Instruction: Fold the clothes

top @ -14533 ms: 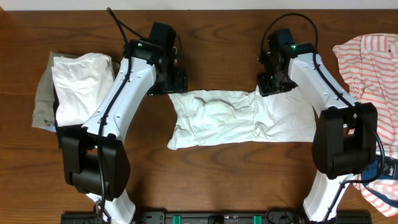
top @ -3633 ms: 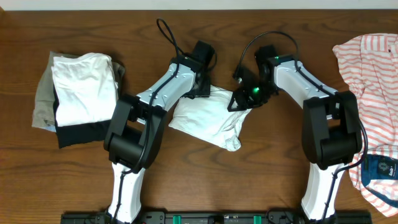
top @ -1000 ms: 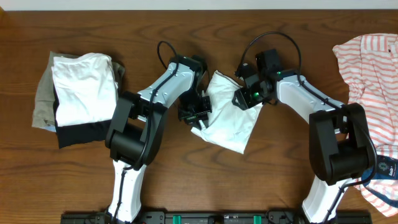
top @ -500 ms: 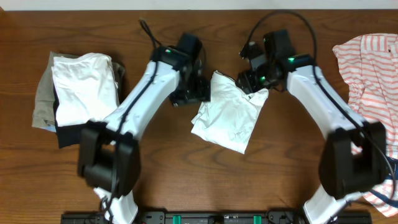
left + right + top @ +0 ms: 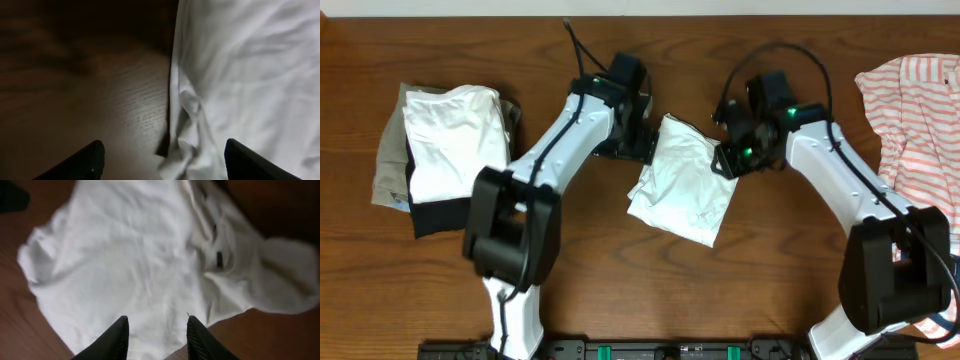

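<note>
The clothes in play are one white garment [image 5: 685, 185], folded into a crumpled rough square in the middle of the table. My left gripper [image 5: 642, 145] hovers at its upper left edge. In the left wrist view the left gripper [image 5: 162, 165] stands wide open, with the bunched hem of the white garment [image 5: 240, 75] lying below the gap. My right gripper [image 5: 728, 160] is at the garment's upper right edge. In the right wrist view the right gripper [image 5: 156, 340] is open over the white garment [image 5: 125, 255], with nothing pinched between its fingers.
A stack of folded clothes sits at the far left: a white piece [image 5: 455, 140] on top of a black one [image 5: 450, 212] and a khaki one [image 5: 388, 160]. A coral-and-white striped garment [image 5: 915, 100] lies loose at the right edge.
The left gripper opened a little wider and moved down toward the white garment's upper left edge. The right gripper shifted along the right edge and its jaws narrowed. The garment settled flat.
</note>
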Robot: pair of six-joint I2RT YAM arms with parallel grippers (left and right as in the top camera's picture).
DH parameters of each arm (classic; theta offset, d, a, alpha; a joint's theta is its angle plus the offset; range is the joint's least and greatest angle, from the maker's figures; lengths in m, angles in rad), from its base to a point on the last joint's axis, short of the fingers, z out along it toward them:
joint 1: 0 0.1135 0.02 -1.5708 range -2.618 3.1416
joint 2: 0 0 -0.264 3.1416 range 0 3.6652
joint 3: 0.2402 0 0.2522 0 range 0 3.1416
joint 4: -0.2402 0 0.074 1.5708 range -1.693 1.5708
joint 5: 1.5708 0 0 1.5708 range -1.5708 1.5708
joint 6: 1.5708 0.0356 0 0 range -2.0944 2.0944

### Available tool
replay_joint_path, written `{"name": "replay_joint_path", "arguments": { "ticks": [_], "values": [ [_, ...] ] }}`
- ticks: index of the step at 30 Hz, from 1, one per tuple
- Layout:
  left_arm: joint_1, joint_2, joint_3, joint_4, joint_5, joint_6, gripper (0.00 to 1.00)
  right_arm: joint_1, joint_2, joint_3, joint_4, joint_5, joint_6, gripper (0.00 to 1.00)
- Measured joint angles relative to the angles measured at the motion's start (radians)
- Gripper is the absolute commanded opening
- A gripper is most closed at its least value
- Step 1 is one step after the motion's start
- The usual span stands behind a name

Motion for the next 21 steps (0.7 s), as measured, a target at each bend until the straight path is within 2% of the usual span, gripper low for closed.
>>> {"name": "replay_joint_path", "arguments": {
  "ticks": [9,21],
  "values": [
    [0.021,0.108,0.000,0.022,0.146,0.143,0.79,0.000,0.000,-0.107,0.101,0.001,0.007,0.38],
    [0.021,0.122,-0.001,0.046,0.234,0.173,0.82,0.000,0.086,-0.148,0.136,-0.003,0.007,0.38]
  ]
}}
